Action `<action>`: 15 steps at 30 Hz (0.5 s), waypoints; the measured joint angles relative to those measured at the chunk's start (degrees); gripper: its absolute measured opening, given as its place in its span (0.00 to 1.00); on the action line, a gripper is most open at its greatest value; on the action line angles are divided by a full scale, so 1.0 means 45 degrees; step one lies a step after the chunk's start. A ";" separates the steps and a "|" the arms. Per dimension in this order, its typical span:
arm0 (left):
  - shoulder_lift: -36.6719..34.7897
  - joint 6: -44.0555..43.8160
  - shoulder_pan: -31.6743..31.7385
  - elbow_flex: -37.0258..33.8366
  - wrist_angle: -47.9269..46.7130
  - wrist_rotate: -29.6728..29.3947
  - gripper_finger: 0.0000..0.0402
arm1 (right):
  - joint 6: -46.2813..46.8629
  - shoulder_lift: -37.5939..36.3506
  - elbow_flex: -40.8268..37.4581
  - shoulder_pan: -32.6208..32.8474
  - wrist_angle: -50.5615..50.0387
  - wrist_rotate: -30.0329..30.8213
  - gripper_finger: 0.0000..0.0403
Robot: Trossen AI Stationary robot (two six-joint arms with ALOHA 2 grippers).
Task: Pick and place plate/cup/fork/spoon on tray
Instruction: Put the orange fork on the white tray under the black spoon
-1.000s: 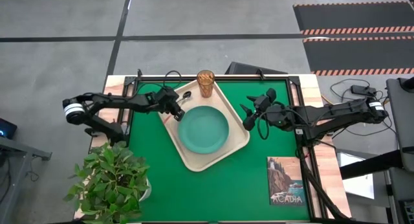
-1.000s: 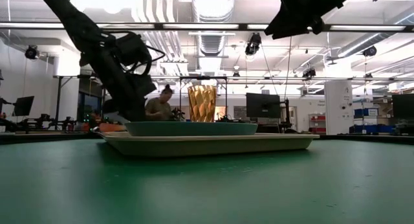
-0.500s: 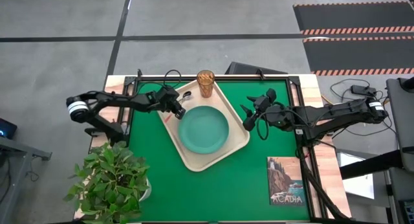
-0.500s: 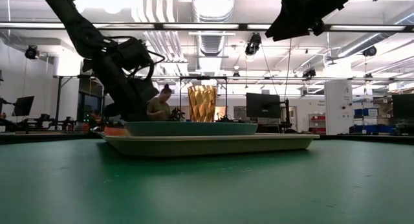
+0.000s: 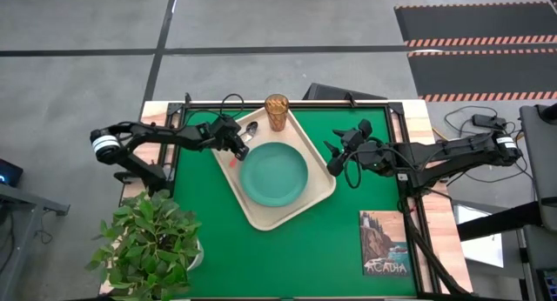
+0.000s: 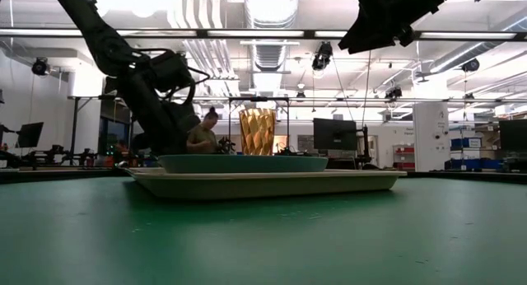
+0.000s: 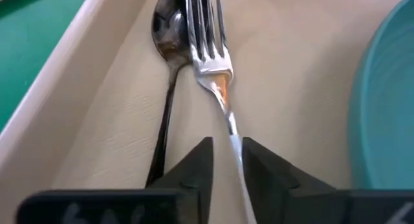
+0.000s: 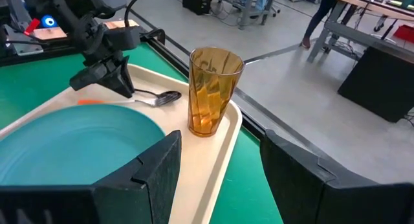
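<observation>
A: On the tray, along its left rim, the fork lies beside the spoon; left gripper fingers narrowly straddle its handle.
B: Part further, lift straight, avoid dragging it. Right gripper waits half open off the tray's right edge

Green table: tray, book.

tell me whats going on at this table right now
A two-armed robot is loading a cream tray. The teal plate, amber cup, spoon and fork all lie on it. The left gripper sits low over the tray's left edge, its fingers slightly apart around the fork's handle, apparently letting go. The right gripper hangs open just off the tray's right side.
</observation>
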 joint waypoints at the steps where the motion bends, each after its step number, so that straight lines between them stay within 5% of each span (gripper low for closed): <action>1: -0.0004 -0.0004 0.0000 0.0000 0.0009 -0.0053 0.18 | 0.0004 0.0000 0.0000 0.0000 0.0000 0.0000 0.49; 15: -0.0301 0.1243 -0.0882 0.0035 -0.0458 -0.0117 0.26 | 0.0005 0.0000 -0.0001 0.0000 -0.0097 0.0000 0.49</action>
